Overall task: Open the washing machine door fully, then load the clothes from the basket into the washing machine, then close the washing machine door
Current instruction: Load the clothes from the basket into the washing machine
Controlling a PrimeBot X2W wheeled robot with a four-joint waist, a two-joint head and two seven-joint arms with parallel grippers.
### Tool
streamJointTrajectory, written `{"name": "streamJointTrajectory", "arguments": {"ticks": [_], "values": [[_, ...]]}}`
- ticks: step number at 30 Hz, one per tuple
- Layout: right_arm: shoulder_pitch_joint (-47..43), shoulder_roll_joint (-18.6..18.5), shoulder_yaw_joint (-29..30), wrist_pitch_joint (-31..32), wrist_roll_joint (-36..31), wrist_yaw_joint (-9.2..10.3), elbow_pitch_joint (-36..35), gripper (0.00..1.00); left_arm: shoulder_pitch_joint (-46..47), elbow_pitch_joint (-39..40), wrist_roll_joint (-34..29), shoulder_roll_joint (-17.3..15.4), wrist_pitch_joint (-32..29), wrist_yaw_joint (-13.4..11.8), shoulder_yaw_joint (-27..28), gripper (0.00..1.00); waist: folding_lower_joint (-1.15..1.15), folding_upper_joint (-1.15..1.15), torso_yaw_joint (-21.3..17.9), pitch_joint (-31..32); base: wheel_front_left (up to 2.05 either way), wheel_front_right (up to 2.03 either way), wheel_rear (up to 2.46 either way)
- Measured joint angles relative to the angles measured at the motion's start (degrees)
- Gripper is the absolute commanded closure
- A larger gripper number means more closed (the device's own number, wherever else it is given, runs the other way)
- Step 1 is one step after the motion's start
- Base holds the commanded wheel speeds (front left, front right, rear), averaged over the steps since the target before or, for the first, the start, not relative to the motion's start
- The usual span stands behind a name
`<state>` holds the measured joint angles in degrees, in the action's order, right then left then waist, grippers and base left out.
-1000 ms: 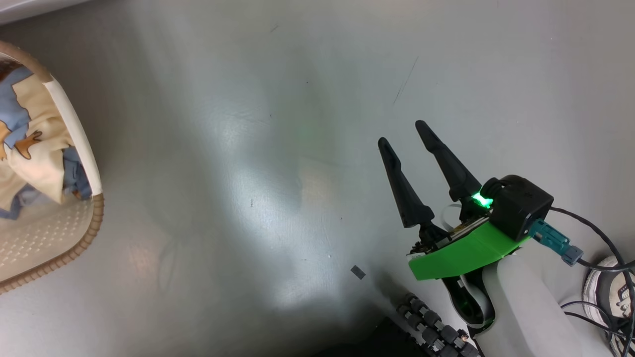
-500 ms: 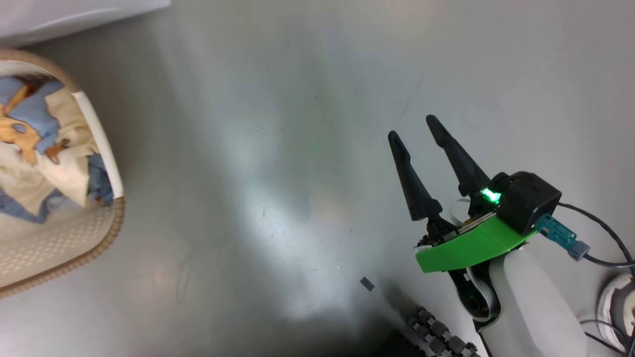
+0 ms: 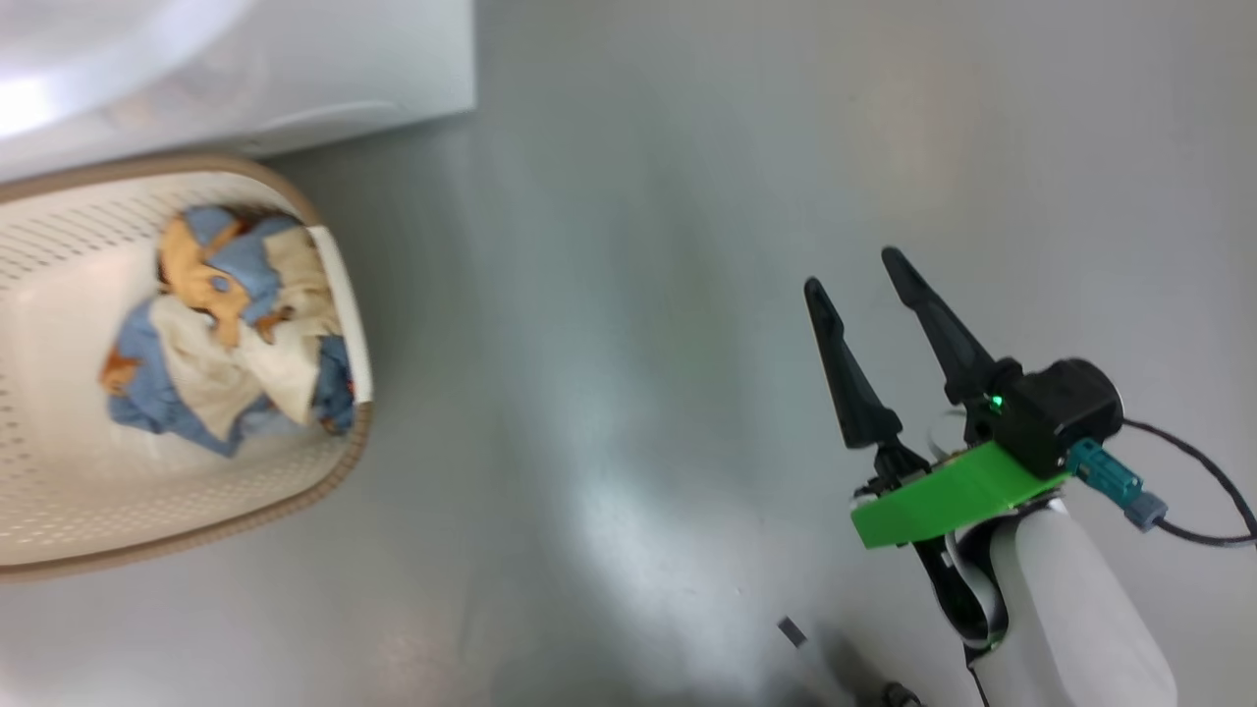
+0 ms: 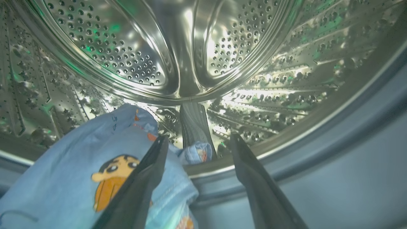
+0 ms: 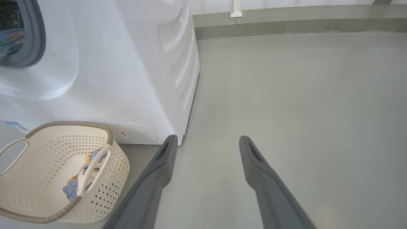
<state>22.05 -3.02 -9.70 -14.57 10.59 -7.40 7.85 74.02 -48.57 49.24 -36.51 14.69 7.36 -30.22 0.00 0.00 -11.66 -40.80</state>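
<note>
The clothes sit in two places as we look. A crumpled heap of blue and cream lies in the basket, bunched at its right end in the head view, against the white handle there. The basket stands on the grey floor just in front of the washing machine, mouth up. Its long axis runs along the machine's front, with a handle at each end.

Over to the left wrist view, and we're looking into the opening. One light blue garment with an orange cartoon print lies over the lower lip of the steel drum. It stretches from the bottom left corner of that view up and in towards the drum's back wall. The left hand has its fingers spread wide, pointing into the drum. Its left finger crosses the garment in that view; we cannot tell whether it touches the cloth, but nothing is pinched between the two. The grey gasket curves below the right finger.

The right hand hovers over the floor, well apart from the basket. Its fingers are parted and grip nothing, pointing up the head view with a slight lean to the left.
</note>
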Motion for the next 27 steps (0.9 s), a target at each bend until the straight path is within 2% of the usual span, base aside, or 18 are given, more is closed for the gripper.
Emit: {"name": "streamJointTrajectory", "arguments": {"ticks": [7,11,17,19,23,27], "values": [[-3.1,-0.1,1.2,0.0,-1.6,0.0,1.1,0.0,-13.8,7.5,-0.3,1.9,0.0,0.0,3.0,0.0,0.0,0.0,3.6,5.4,0.0,0.0,0.0],[-4.8,-0.7,1.7,0.0,-1.6,0.0,1.4,0.0,-24.4,14.6,-2.6,4.4,0.0,0.0,9.6,0.0,0.0,0.0,5.9,9.2,0.0,0.0,0.0],[-7.2,-1.3,2.2,0.0,-1.7,0.0,1.4,0.0,-39.8,24.9,-10.4,10.0,0.0,-0.6,17.6,0.0,0.0,0.0,8.2,13.3,0.0,0.0,0.0],[-8.0,-1.8,2.6,0.0,-1.7,0.0,1.3,0.0,-44.6,28.4,-14.7,11.7,0.0,-1.1,18.7,0.0,0.0,0.0,8.9,14.5,0.0,0.0,0.0],[-9.5,-2.3,3.2,0.0,-1.7,0.0,1.2,0.0,-52.3,34.0,-19.4,17.6,0.0,-2.1,22.8,0.0,0.0,0.0,10.1,16.6,0.0,0.0,0.0],[-10.5,-2.4,3.1,0.0,-1.7,0.0,1.1,0.0,-57.6,37.6,-23.3,22.0,0.0,-2.1,26.0,0.0,0.0,0.0,11.0,18.2,0.0,0.0,0.0]]}}
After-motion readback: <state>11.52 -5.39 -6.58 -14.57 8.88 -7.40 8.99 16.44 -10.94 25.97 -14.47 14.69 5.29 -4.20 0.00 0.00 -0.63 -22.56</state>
